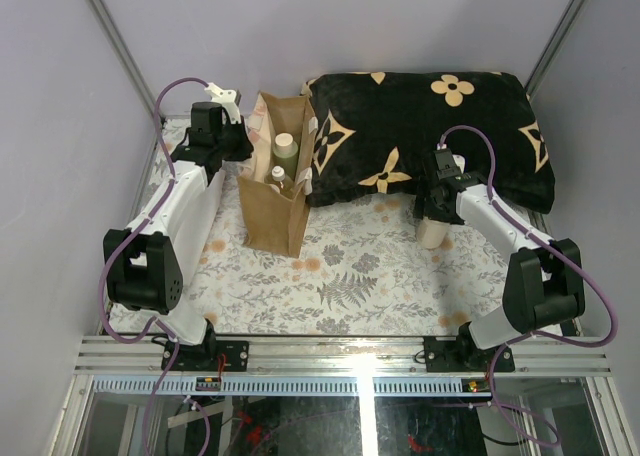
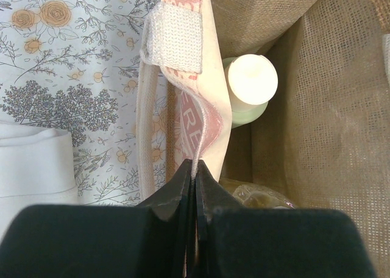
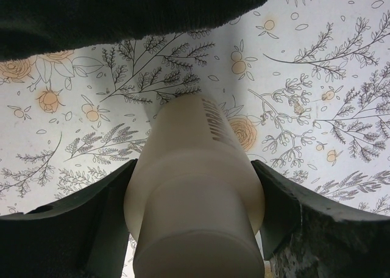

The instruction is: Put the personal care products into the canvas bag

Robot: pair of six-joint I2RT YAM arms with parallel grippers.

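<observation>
Soft even light, glare on the metal rail, close foregrounds blurred.

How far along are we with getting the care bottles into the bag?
Done: a green bottle and an amber bottle sit inside the canvas bag. In hand: the left hand pinches the bag's rim, and the right hand grips the cream bottle out on the table. Left: bagging that one; no other bottle shows.
</observation>
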